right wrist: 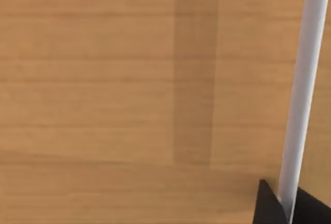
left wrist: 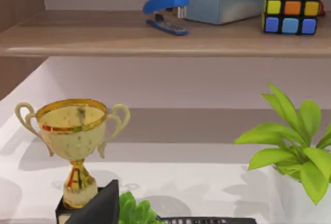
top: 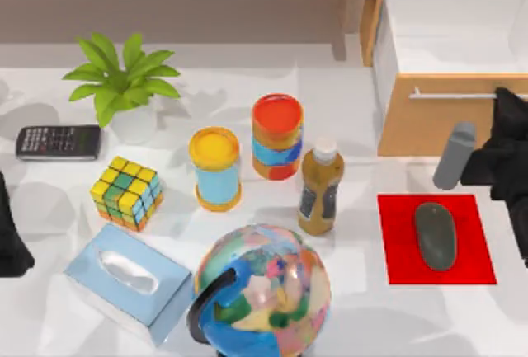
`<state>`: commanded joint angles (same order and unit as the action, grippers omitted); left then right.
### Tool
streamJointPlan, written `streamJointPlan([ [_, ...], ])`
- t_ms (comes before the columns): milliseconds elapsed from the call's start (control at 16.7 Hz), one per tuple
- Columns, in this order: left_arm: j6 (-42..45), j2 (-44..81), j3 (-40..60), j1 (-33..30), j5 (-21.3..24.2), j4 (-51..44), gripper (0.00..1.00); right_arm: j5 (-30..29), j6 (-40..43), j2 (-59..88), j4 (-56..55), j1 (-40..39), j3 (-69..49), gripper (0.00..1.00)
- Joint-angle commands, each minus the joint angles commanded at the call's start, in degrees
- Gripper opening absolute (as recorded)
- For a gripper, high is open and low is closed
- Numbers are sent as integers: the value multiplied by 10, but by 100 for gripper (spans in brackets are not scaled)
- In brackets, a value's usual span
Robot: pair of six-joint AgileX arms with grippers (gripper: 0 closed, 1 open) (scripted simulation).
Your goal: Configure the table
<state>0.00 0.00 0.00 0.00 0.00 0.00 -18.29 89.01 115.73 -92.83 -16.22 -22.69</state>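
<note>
Top view: our right gripper (top: 505, 105) sits at the right edge against the wooden drawer front (top: 445, 118), at its silver handle (top: 450, 94). In the right wrist view the handle bar (right wrist: 302, 94) runs between our dark fingertips (right wrist: 269, 206), which close narrowly around it. The white table (top: 363, 209) spreads below, carrying a red mat (top: 396, 250) with a grey mouse (top: 435, 236). Our left arm (top: 10, 233) rests at the left edge; whether its gripper is wide or closed we cannot tell.

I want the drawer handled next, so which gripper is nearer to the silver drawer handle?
Right. The right gripper sits at the drawer handle on the wooden cabinet, at the table's right edge. The left arm is parked at the far left edge, beyond the Rubik's cube.
</note>
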Motion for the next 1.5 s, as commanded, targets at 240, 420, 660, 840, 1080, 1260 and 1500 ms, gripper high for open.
streamJointPlan([
  [240,0,0,0,0,0,0,100,20,0,22,48,18,-68,0],
  [420,0,0,0,0,0,0,100,27,0,30,65,25,-92,0],
  [660,0,0,0,0,0,0,100,26,-2,29,66,24,-91,0],
  [840,0,0,0,0,0,0,100,29,-1,39,81,31,-122,0],
  [1080,0,0,0,0,0,0,100,41,-1,67,123,42,-189,0],
  [1260,0,0,0,0,0,0,100,50,-1,85,149,49,-230,0],
  [1500,0,0,0,0,0,0,100,52,-1,90,156,51,-242,0],
])
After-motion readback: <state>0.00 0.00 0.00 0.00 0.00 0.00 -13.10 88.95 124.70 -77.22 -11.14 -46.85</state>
